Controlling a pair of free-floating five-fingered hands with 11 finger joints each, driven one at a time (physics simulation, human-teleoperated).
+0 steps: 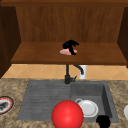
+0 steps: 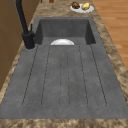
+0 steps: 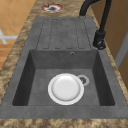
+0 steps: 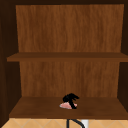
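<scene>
Fingers of the left hand (image 1: 70, 45) curl down onto a pink item (image 1: 66, 52) resting on the cabinet's bottom shelf (image 1: 37, 53), apparently grasping it; right hand (image 1: 103, 121) hangs low by the sink (image 1: 45, 100), its grip unreadable.

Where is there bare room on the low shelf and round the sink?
The low shelf is bare either side of the left hand at the pink item. The ribbed drainboard beside the faucet is bare. The basin is crowded by the white plate.
</scene>
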